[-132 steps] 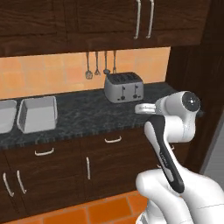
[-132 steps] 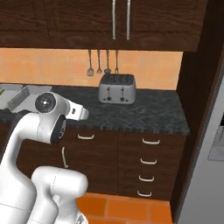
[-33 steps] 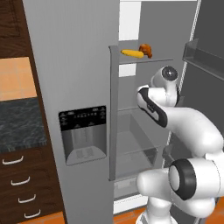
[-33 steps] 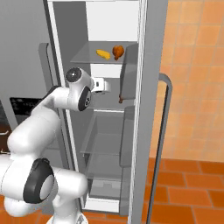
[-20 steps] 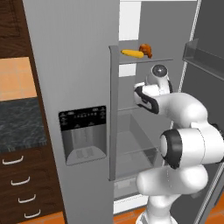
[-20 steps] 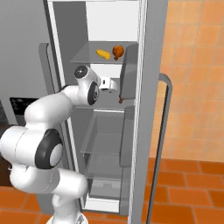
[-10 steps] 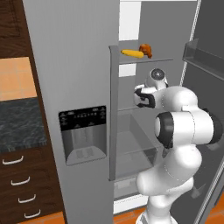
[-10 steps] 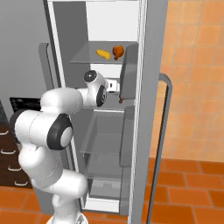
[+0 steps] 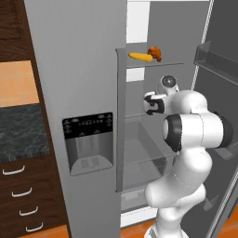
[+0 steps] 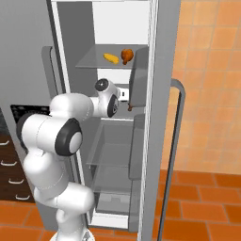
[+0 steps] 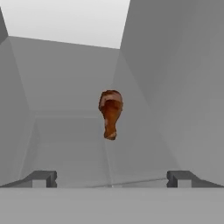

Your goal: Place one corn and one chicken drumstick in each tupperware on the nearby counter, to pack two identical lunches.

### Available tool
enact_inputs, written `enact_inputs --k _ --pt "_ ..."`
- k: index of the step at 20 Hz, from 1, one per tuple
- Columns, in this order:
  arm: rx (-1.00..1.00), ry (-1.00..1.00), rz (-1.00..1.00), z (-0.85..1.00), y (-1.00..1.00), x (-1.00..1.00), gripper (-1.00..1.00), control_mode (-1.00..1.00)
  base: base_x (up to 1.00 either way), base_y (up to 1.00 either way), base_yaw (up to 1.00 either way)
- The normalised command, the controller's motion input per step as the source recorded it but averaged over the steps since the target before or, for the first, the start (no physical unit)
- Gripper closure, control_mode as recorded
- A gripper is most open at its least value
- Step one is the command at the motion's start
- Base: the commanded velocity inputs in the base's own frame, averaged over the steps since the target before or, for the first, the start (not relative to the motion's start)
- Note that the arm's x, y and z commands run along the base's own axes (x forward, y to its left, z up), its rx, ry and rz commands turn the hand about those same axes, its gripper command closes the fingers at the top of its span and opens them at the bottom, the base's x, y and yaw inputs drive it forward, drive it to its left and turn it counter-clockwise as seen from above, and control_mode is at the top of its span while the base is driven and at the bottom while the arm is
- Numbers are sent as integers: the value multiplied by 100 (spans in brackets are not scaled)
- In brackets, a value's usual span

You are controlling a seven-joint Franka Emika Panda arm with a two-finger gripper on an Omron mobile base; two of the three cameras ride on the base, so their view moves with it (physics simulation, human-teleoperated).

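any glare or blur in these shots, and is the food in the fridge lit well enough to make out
Left base view: flat, even light, no glare; the corn and a drumstick read sharply on the upper shelf. Right base view: the same soft render, fridge interior bright. Hand view: slightly soft and pale grey, another chicken drumstick stands out clearly beyond the open gripper.

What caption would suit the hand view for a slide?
Open gripper faces a brown chicken drumstick ahead inside the grey fridge, nothing held yet.
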Motion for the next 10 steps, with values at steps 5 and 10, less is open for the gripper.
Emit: enact_inputs --k 5,10 --pt "0 0 0 -13 0 29 -100 -100 0 0 0" --pt "0 0 0 -9 0 26 -100 -100 0 0 0"
